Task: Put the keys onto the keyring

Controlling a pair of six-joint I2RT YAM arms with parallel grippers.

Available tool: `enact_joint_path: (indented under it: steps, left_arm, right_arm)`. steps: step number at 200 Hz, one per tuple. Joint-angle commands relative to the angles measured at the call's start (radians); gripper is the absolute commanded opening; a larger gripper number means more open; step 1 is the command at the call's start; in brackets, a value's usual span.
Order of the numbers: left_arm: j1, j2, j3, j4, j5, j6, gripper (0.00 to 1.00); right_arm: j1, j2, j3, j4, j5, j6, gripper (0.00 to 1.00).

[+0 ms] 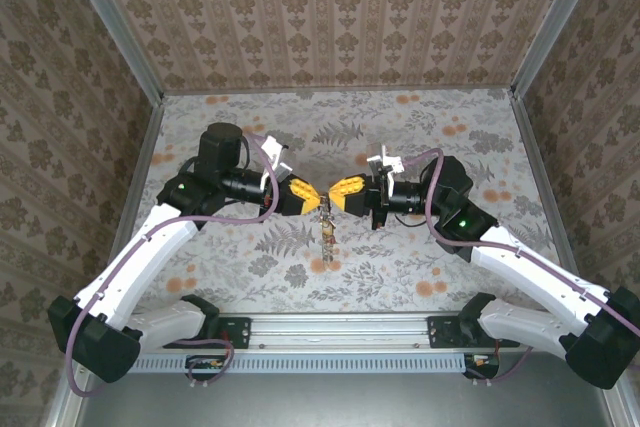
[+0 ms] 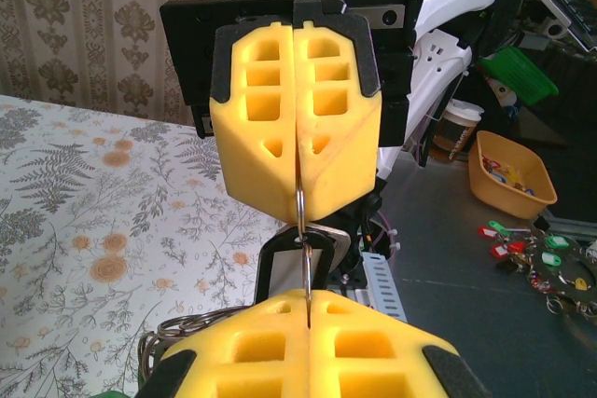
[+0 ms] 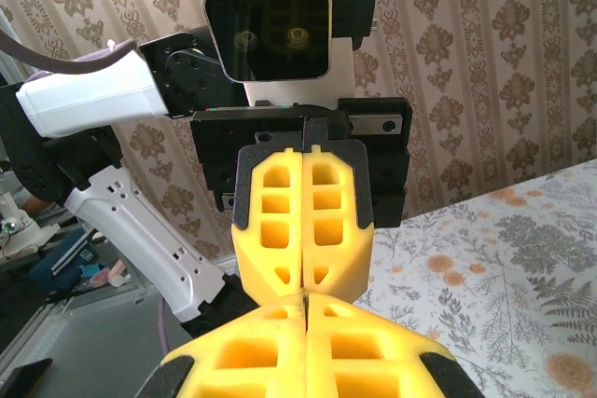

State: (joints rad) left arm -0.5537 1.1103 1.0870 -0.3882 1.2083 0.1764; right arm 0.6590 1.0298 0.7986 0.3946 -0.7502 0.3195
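In the middle of the top view my two arms meet tip to tip above the floral-patterned worktop [image 1: 420,267]. The left pincer [image 1: 317,200], with its yellow foam fingers, is clenched, and so is the right pincer [image 1: 336,197] facing it. From the left wrist camera I see the thin dark grey metal keyring [image 2: 301,230] edge-on at centre frame. Its upper end runs into the seam of the right pincer's fingers and its lower end into the seam of my left ones, so both pincers grasp the keyring. In the top view a small cluster of keys [image 1: 327,239] hangs straight down just below the meeting point; they are too small to tell apart. Toward the right edge of the left wrist view sits an orange bowl [image 2: 511,174].
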Motion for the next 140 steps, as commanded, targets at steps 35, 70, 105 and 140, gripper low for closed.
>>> enact_joint_path:
  steps: [35,70,105,140]
  left_arm:
    - [0.012,-0.025,-0.002,0.049,0.039,-0.012,0.00]
    - [0.012,-0.026,-0.001,0.050,0.039,-0.012,0.00]
    - [0.012,-0.025,-0.002,0.049,0.039,-0.013,0.00]
    - [0.012,-0.026,-0.002,0.051,0.041,-0.014,0.00]
  right_arm:
    - [0.001,-0.007,-0.009,0.027,-0.029,0.014,0.00]
    - [0.002,0.000,-0.009,0.025,-0.031,0.011,0.00]
    - [0.002,0.000,-0.009,0.023,-0.031,0.010,0.00]
    - [0.002,0.004,-0.006,0.018,-0.028,0.009,0.00]
